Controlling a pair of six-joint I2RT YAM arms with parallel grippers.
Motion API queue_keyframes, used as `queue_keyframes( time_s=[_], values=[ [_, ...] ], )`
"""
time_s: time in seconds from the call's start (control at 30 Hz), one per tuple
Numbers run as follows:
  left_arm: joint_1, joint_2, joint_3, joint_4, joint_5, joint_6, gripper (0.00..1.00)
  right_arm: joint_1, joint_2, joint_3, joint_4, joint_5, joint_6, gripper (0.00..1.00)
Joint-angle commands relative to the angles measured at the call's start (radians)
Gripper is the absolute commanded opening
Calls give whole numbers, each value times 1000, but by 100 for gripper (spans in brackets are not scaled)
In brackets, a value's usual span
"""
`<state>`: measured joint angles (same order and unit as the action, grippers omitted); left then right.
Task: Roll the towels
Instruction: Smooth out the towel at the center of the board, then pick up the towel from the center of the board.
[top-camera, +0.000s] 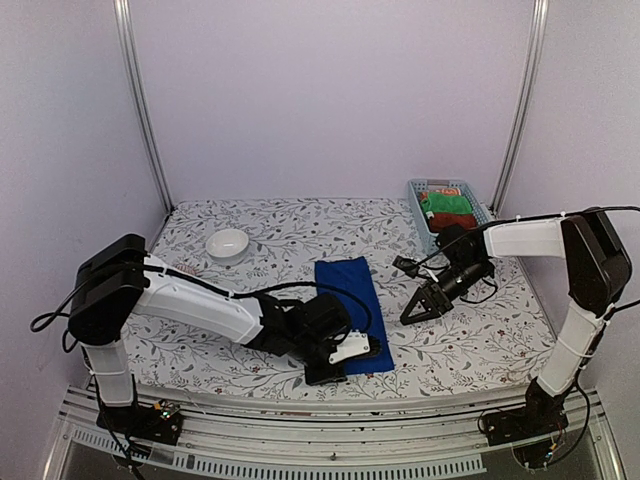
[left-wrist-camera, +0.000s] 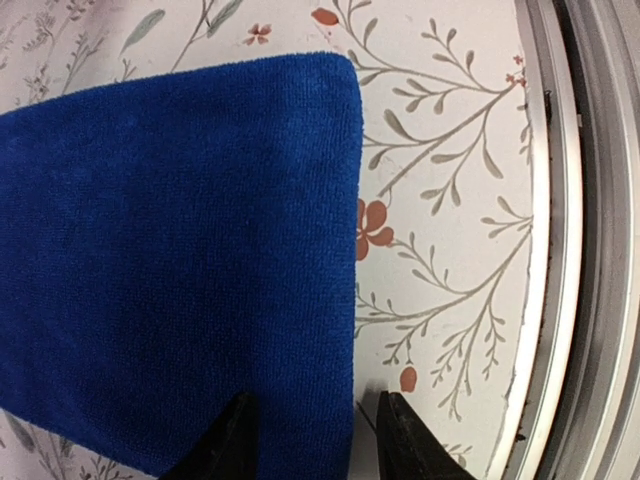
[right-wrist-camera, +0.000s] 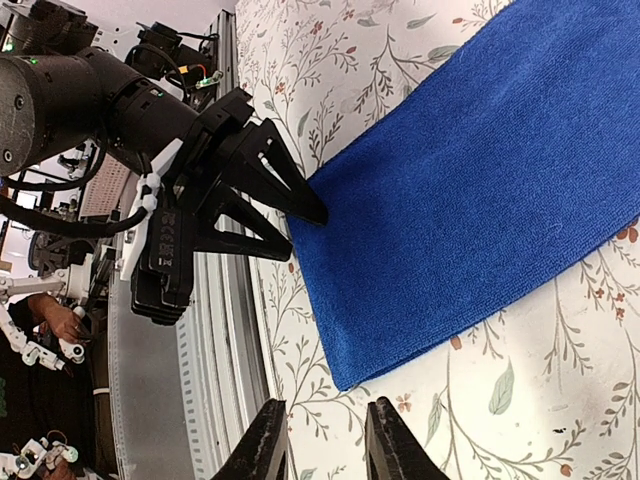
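The blue towel (top-camera: 347, 287) lies flat and unrolled in the middle of the table, its long side running away from me. My left gripper (top-camera: 345, 362) sits at the towel's near end. In the left wrist view the left gripper (left-wrist-camera: 318, 435) is open, one fingertip (left-wrist-camera: 238, 432) over the blue towel (left-wrist-camera: 180, 260) and the other over bare table beside the short edge. My right gripper (top-camera: 408, 317) hovers right of the towel. In the right wrist view it (right-wrist-camera: 328, 440) is open and empty, just off the near corner of the towel (right-wrist-camera: 480, 190). A dark red cloth (top-camera: 450, 218) lies in the basket.
A blue basket (top-camera: 416, 205) at the back right holds a green cloth (top-camera: 446, 202) over the red one. A white bowl (top-camera: 227, 243) stands at the back left. The metal rail (left-wrist-camera: 560, 250) of the table's near edge runs close beside the left fingers.
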<state>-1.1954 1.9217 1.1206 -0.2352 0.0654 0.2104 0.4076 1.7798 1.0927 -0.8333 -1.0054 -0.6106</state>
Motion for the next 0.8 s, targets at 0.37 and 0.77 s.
queue_keyframes(
  time_s=[0.37, 0.77],
  values=[
    [-36, 95, 14, -47, -113, 46, 31, -3, -31, 9, 14, 1, -13, 28],
    [-8, 69, 24, -28, 47, -23, 0, -11, -262, -83, 130, 143, -11, 29]
  ],
)
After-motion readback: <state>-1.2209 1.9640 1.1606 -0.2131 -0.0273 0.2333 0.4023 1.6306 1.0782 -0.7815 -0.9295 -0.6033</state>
